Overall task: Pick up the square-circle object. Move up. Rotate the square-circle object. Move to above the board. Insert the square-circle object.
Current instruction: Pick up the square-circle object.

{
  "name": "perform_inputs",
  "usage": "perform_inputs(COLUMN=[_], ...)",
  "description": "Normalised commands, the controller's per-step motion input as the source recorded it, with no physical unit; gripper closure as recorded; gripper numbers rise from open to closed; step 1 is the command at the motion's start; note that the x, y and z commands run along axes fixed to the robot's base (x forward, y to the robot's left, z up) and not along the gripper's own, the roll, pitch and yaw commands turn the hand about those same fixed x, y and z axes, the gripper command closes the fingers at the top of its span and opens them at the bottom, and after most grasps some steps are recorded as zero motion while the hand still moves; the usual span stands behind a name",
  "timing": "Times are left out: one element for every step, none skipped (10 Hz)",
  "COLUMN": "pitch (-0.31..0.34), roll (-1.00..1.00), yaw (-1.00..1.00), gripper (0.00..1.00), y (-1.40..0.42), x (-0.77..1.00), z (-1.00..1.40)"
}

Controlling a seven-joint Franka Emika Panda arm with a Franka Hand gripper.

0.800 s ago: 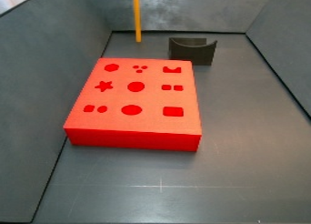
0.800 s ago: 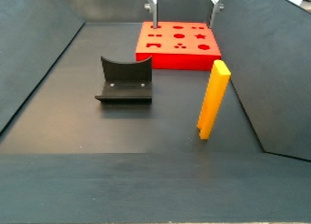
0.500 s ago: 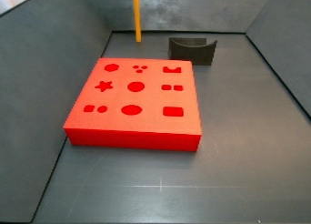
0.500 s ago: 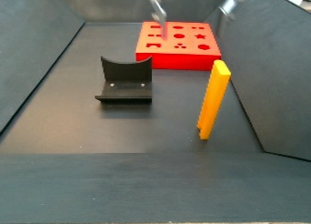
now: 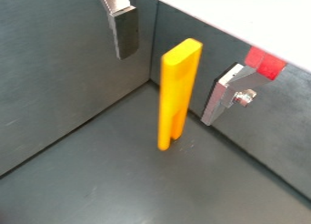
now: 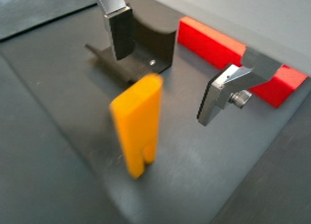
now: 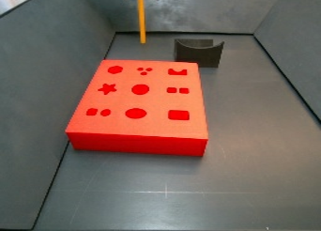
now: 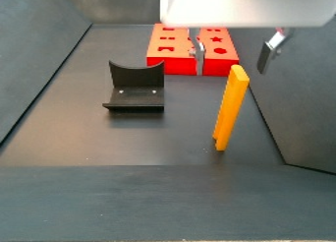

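The square-circle object is a slim orange-yellow peg (image 8: 230,108). It stands upright on the dark floor near a side wall and also shows in the far corner of a side view (image 7: 141,19). My gripper (image 8: 234,57) is open and hangs just above the peg's top. Its silver fingers (image 8: 199,57) stand apart on either side and touch nothing. In both wrist views the peg (image 5: 176,91) (image 6: 136,123) rises between the open fingers (image 5: 125,32) (image 6: 122,41). The board (image 7: 138,103) is a flat red block with shaped holes. It lies beyond the gripper (image 8: 178,41).
The dark grey curved holder (image 8: 134,86) stands on the floor beside the peg and also shows at the back of a side view (image 7: 200,51). Grey walls close in the floor on the sides. The peg stands close to one wall (image 5: 73,91).
My gripper has come across and down to just over the peg and now fills the top of a side view. The peg, board and holder have not moved.
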Motion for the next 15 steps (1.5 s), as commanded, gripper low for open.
perform_inputs(pitch=[0.0,0.0,-0.011,-0.029,-0.029,0.0,0.0,0.0,-0.016,0.0,0.0,0.0,0.0,0.0,0.0], roll=[-0.23,-0.22,-0.28,-0.22,-0.1,0.0,0.0,0.0,0.04,0.0,0.0,0.0,0.0,0.0,0.0], yaw=[0.03,0.0,0.01,0.02,0.0,0.0,0.01,0.05,0.06,0.0,0.0,0.0,0.0,0.0,0.0], gripper=[0.0,0.0,0.0,0.0,0.0,0.0,0.0,0.0,0.0,1.0,1.0,1.0,1.0,1.0,1.0], y=[0.52,0.42,0.35,0.13,0.0,-0.02,-0.09,-0.09,-0.44,0.0,0.0,0.0,0.0,0.0,0.0], x=[0.0,-0.03,-0.01,0.0,0.0,0.0,-0.03,-0.08,-0.23,0.0,0.0,0.0,0.0,0.0,0.0], z=[-0.31,-0.36,-0.32,-0.19,-0.07,0.0,0.0,-0.01,0.0,0.0,0.0,0.0,0.0,0.0,0.0])
